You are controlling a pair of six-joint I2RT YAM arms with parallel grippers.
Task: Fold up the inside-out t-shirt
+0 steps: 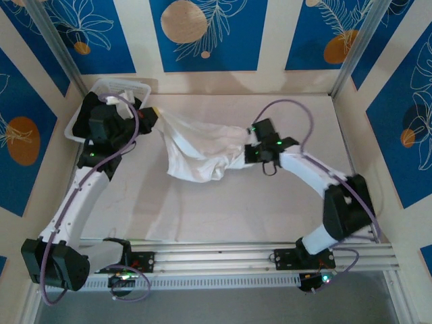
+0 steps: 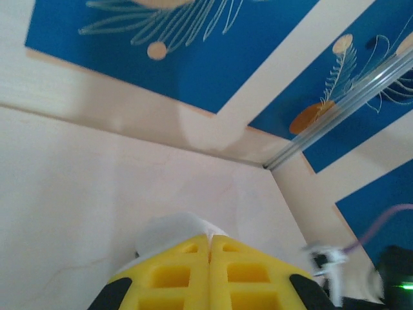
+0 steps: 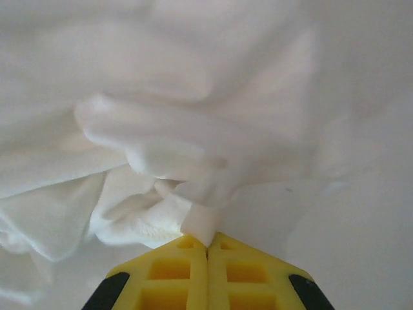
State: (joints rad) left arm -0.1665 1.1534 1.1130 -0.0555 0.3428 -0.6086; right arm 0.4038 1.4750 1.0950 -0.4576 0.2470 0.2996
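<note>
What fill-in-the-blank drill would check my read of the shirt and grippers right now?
1. The t-shirt is ____ in colour.
2. The right gripper is ____ on its fabric.
3. The basket sits in the far ____ corner of the table.
Missing words: white; shut; left.

Looks like a robotics lab cell rather than a home or shop. Consists of a pale surface (image 1: 223, 216) boxed in by walls (image 1: 202, 34) papered in blue and cream with feather and circle prints, framed by aluminium posts (image 1: 57, 47). Carries a left arm (image 1: 81, 196) and a right arm (image 1: 314, 170), white and black, bolted to a slotted metal rail (image 1: 223, 255) along the near edge. Trails purple cables (image 1: 290, 101) between joints, with green lights (image 1: 278, 143) glowing on the electronics.
</note>
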